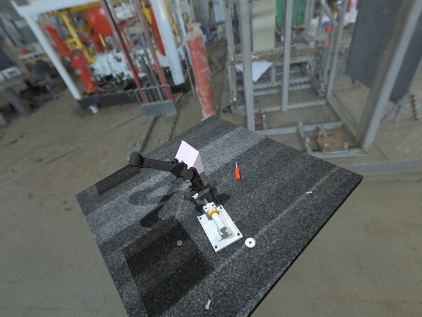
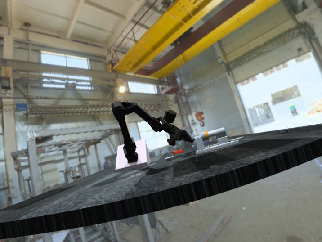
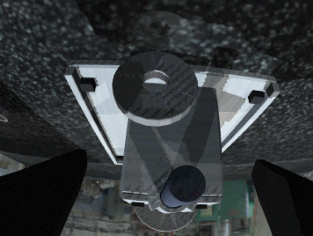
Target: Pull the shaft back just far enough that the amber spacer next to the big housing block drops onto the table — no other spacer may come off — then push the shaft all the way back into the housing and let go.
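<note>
- Our fingers [image 1: 205, 204] [image 2: 192, 140] stand wide apart, gripping nothing, near the shaft's end [image 1: 205, 201] [image 3: 186, 185].
- We see the amber spacer [image 1: 212, 212] [image 2: 207, 135] up off the surface [image 1: 273, 204] [image 2: 104, 200] [image 3: 40, 57].

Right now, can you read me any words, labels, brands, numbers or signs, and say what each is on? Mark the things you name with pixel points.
No text can be read in any view.
Blue panel at the left [image 2: 21, 106]: too blurred to tell whether it bears writing.
Black arm [image 2: 140, 114], white base plate [image 1: 220, 245], orange-red screwdriver [image 1: 237, 174]: no legible marks.
</note>
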Motion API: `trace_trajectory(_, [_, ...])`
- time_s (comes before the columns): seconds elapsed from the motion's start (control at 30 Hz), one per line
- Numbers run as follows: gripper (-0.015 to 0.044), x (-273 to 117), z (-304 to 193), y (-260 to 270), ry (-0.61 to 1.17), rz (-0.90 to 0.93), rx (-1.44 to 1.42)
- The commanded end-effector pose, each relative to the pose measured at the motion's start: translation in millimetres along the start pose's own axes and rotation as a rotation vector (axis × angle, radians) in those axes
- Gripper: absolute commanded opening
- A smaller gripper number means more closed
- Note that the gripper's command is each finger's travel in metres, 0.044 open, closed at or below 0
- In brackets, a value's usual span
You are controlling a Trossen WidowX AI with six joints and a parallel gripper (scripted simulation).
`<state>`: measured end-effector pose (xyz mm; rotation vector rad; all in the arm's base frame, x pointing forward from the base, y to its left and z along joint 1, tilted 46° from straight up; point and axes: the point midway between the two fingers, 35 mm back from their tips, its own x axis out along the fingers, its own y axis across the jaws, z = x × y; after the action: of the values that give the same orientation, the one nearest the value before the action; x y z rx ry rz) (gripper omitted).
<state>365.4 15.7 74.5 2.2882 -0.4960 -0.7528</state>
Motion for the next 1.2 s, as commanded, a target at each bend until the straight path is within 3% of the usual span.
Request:
trace_trajectory(0.0, [0.044,7.7,1.4,-1.5,-0.006,-0.002,-0.007])
trace_trajectory(1.17, [0.044,14.6,1.6,-1.3,-0.005,-0.001,-0.007])
